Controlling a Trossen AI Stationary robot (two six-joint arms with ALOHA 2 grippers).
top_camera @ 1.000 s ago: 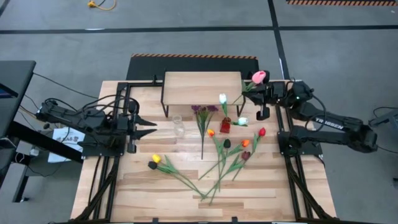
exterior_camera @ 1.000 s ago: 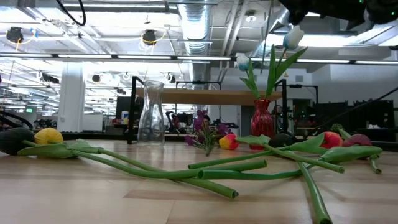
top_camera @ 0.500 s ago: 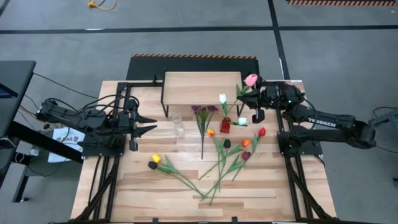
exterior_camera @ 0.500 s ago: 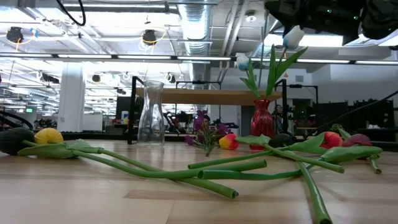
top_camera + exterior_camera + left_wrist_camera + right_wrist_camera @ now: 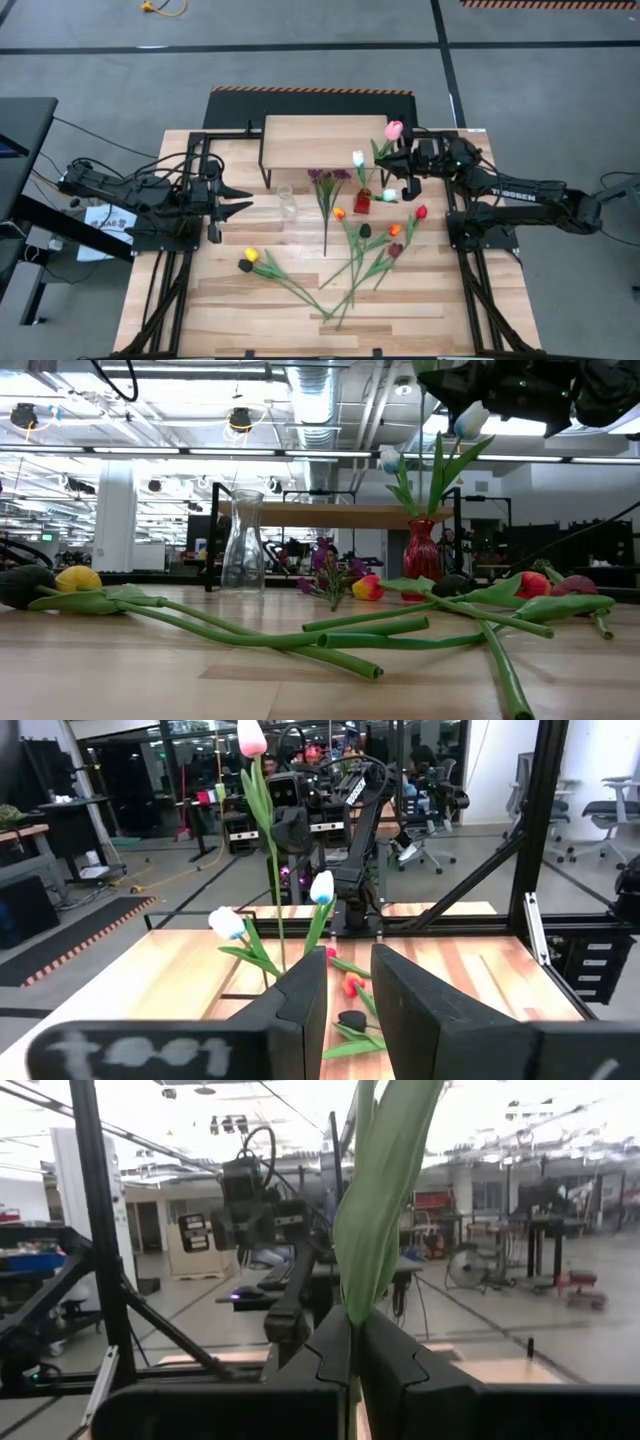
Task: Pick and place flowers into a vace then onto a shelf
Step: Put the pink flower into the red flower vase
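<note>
On the right arm [image 5: 520, 193] white lettering shows, too small to read fully. Its fingers [image 5: 352, 1342] are closed on the green stem of a pink tulip [image 5: 393, 130], held above the bench [image 5: 230, 290] beside the shelf [image 5: 325, 140], near the red vase [image 5: 362, 202], which already holds two white tulips [image 5: 358, 158]. Loose flowers [image 5: 360, 250] lie fanned across the bench; a yellow tulip [image 5: 251, 255] lies apart, and a clear vase [image 5: 287, 203] stands empty. Only the left wrist view shows the pink head [image 5: 251, 736] upright above the whites. The left gripper [image 5: 240, 198] waits at the bench's left edge, fingers slightly parted, holding nothing.
</note>
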